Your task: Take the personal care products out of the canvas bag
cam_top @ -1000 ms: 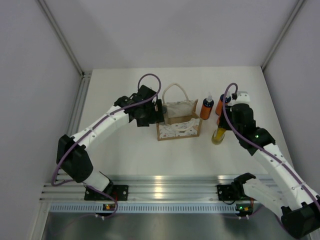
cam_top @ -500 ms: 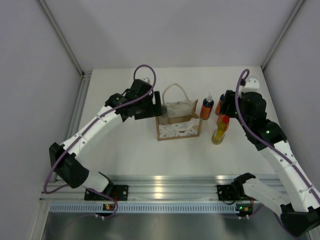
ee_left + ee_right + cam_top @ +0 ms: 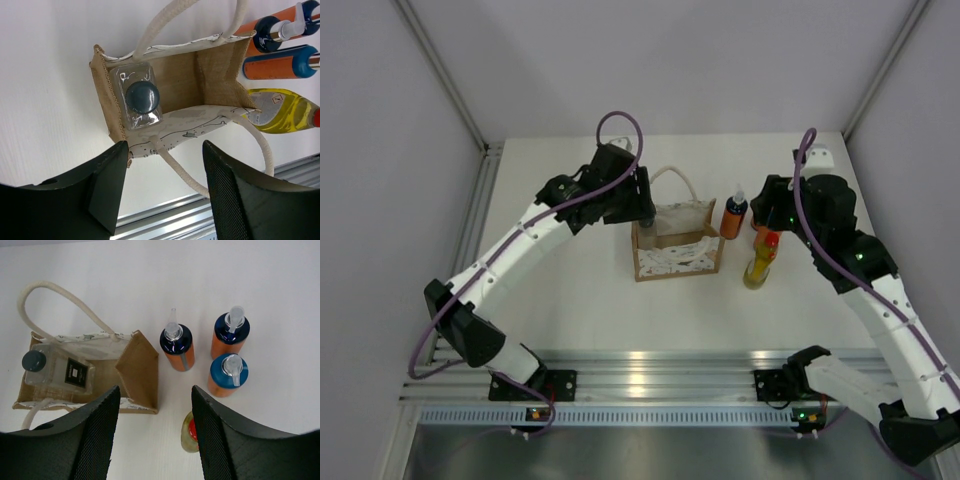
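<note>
Hovering my left claw [image 3: 164, 160], jaws apart and empty, over the boxy tan canvas bag [image 3: 200, 75]. Its last pale, dark-grey-capped bottle [image 3: 141, 97] stands at the bag's left end. It's probably light, stiff and slick, so I'd pinch below the cap.

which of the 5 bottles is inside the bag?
The pale bottle with the dark grey cap, standing inside the canvas bag. The three orange bottles and the amber red-capped one are out on the table beside it.

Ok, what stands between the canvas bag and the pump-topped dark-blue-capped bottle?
The other dark-blue-capped orange bottle, standing upright and touching neither the canvas bag nor the pump-topped bottle. The right wrist view shows this most clearly.
</note>
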Robot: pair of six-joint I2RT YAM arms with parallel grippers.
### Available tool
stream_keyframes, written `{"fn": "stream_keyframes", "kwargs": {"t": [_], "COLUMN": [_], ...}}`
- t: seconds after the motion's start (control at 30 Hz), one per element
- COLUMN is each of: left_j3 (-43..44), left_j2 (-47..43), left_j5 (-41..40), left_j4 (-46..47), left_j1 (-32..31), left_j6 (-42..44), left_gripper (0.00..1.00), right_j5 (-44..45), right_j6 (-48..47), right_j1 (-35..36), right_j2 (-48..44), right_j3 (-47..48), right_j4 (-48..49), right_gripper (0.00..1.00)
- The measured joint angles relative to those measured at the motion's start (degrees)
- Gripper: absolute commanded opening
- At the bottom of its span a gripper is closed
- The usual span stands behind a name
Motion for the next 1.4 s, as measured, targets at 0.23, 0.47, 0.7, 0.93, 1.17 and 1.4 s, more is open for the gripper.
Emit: {"fn": "stream_keyframes", "kwargs": {"t": [0.23, 0.47, 0.7, 0.93, 1.17, 1.4], "left_j3": [8.8, 9.2, 9.2, 8.9, 8.9, 8.9], "left_j2": [10.6, 14.3, 14.3, 15.0, 17.3, 17.6], "left_j5": [-8.9, -14.1, -15.2, -15.2, -15.0, -15.0], "left_j4": [-4.2, -8.3, -8.7, -8.7, -8.7, -8.7], "left_j1": [-5.0, -6.0, -5.8, -5.8, -5.8, -5.8], "left_j6": [-2.0, -3.7, -6.0, -7.1, -7.6, -7.8], "left_gripper": [0.66, 0.65, 0.64, 0.63, 0.63, 0.63], "right_j5": [-0.9, -1.0, -1.1, -2.0, -2.4, -2.5], "right_j6": [-0.1, -0.6, -1.6, -2.6, -3.1, -3.1], "right_j1": [0.0, 0.0, 0.0, 0.0, 0.0, 0.0], "right_j2": [-0.1, -0.3, -0.4, -0.3, -0.3, -0.3], "right_j3": [1.1, 1.1, 1.1, 1.1, 1.1, 1.1], "right_j4": [-1.8, -3.6, -4.2, -4.6, -4.7, -4.7], "right_gripper": [0.57, 0.57, 0.57, 0.56, 0.57, 0.57]}}
